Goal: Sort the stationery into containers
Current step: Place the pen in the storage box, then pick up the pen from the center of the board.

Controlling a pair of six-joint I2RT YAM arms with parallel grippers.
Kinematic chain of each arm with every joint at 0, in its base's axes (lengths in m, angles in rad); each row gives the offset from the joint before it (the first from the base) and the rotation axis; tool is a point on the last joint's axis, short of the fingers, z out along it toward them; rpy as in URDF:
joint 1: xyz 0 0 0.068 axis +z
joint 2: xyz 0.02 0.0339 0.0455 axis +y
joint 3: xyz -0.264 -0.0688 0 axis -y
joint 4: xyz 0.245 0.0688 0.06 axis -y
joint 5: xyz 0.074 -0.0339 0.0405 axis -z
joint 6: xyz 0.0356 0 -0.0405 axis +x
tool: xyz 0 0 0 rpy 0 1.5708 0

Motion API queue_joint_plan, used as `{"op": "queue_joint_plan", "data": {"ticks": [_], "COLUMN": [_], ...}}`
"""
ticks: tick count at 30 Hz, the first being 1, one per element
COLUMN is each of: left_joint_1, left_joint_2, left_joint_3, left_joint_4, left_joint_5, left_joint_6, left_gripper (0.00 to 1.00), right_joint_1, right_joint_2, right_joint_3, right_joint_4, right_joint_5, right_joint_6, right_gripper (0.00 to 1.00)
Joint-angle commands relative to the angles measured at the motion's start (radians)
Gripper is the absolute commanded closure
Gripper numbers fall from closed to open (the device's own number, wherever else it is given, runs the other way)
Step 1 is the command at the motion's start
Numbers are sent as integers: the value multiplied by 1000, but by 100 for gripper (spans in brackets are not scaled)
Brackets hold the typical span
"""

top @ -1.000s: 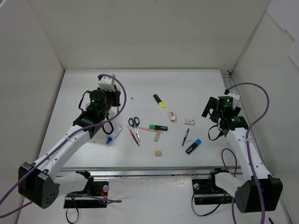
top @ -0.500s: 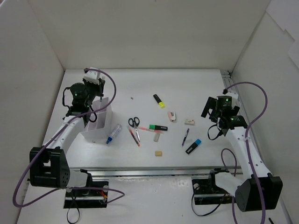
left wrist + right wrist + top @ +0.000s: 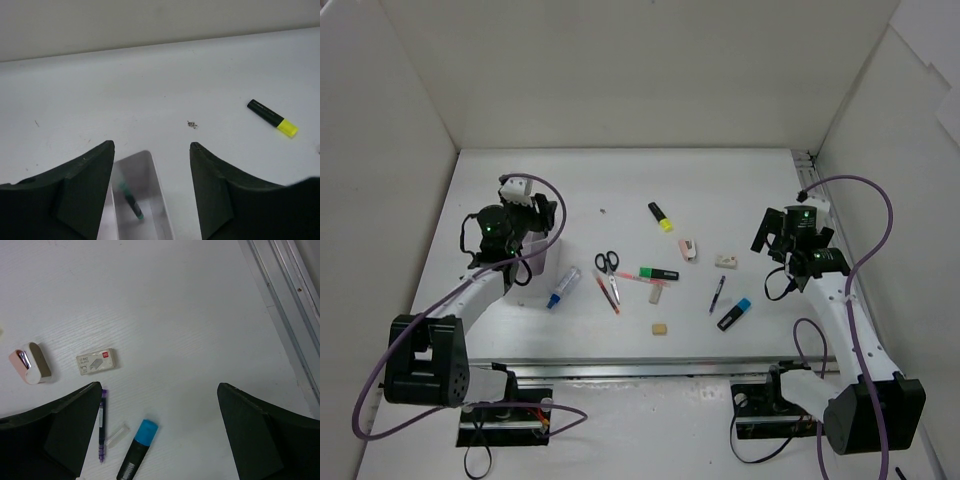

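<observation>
The container (image 3: 156,192), a white translucent box, lies right under my left gripper (image 3: 152,146), which is open. A dark pen with a green tip (image 3: 131,202) lies inside the box, free of the fingers. From above, the left gripper (image 3: 532,217) hovers over the container (image 3: 538,262) at the table's left. My right gripper (image 3: 160,385) is open and empty above a blue-ended highlighter (image 3: 136,451), a purple pen (image 3: 102,429), a clear cap (image 3: 116,435), a small labelled beige box (image 3: 98,361) and a pink-white correction tape (image 3: 30,363).
Mid-table lie a yellow-ended highlighter (image 3: 660,216), scissors (image 3: 608,266), a green-ended highlighter (image 3: 658,272), a pink pen (image 3: 642,280), a beige eraser (image 3: 661,327) and a blue-capped item (image 3: 563,287) beside the container. White walls enclose the table; a metal rail (image 3: 280,305) runs along its right edge.
My left gripper has opened and the dark pen it carried now lies in the container. The left arm swung back over the box. The right arm has not moved.
</observation>
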Motion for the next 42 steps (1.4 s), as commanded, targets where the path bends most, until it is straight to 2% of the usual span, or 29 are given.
{"op": "queue_joint_plan", "data": {"ticks": [1,2,4,5,6,11,14,18,23,27,30,33,35,40,42], "left_joint_1": [8,8,-1,-1,-11,-46,-98,-181,-323,-368,-377,-397,-406,-437,-437], "left_joint_2": [-124,-144,-196,-211,-237,-302,-325,-359,-318,-270,-268,-236,-180,32,115], "left_joint_3": [-4,-6,2,8,17,132,155,134,155,156,139,163,220,367,402], "left_joint_4": [73,55,-9,-34,-92,-406,-500,-537,-577,-600,-608,-681,-749,-894,-957], "left_joint_5": [-19,-22,-28,-28,-24,51,114,186,177,148,128,49,6,-51,-74], "left_joint_6": [-40,-36,-29,-21,-18,10,14,25,69,85,82,-5,-128,-430,-504], "left_gripper": [42,39,24,7,1,1,1,1,0,0,0,1,0,0,1], "right_joint_1": [4,10,13,14,15,29,38,41,41,44,44,50,52,56,56], "right_joint_2": [-22,-24,-28,-33,-34,-62,-82,-105,-123,-117,-113,-107,-102,-87,-96], "right_joint_3": [41,41,41,41,39,16,-2,-36,-65,-91,-94,-94,-93,-94,-100], "right_joint_4": [30,30,30,28,27,30,27,24,7,4,4,2,4,4,2], "right_joint_5": [2,-3,-13,-15,-16,-41,-47,-55,-65,-145,-148,-168,-161,-112,-104], "right_joint_6": [-10,-13,-13,-16,-13,-16,-13,1,21,23,24,18,21,24,24], "right_gripper": [2,2,2,2,2,2,2,2,2,2,2,2,2,2,2]}}
